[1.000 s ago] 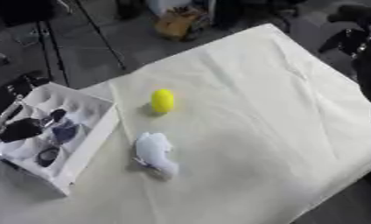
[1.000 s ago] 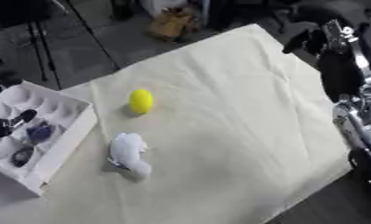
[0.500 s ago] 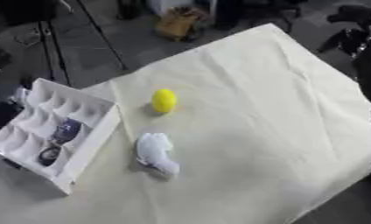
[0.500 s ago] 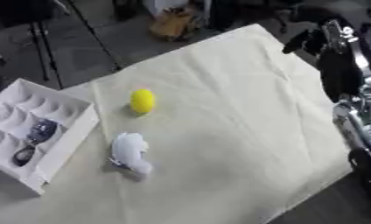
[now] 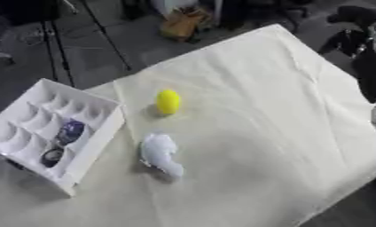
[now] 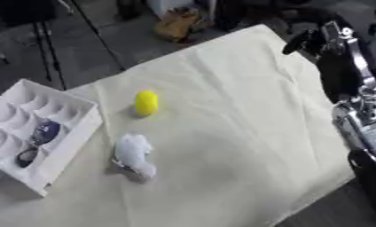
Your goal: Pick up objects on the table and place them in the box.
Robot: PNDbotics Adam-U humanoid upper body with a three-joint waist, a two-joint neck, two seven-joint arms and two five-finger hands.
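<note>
A white box (image 5: pixel 98 146) with several moulded compartments sits at the table's left edge. A bluish-purple item (image 5: pixel 69 131) and a dark round item (image 5: pixel 51 156) lie inside it. To its right, a yellow rounded object (image 5: pixel 168 101) rests on the cream tablecloth. A white crumpled object (image 5: pixel 161 153) lies below that, close to the box's right wall. My right arm, black and silver, runs up the right edge, and my right hand (image 6: pixel 303 41) hangs dark above the table's far right corner, away from all objects. My left hand does not show.
The cream cloth (image 6: pixel 245 133) covers the whole table, which lies askew. Beyond the far edge are a dark floor, tripod legs (image 5: pixel 106 35) and a brown bag (image 5: pixel 182 23). The table's right edge runs close beside my right arm.
My left hand, which was over the box's compartments a second ago, has drawn back off the left side and out of view. The yellow and white objects have not moved.
</note>
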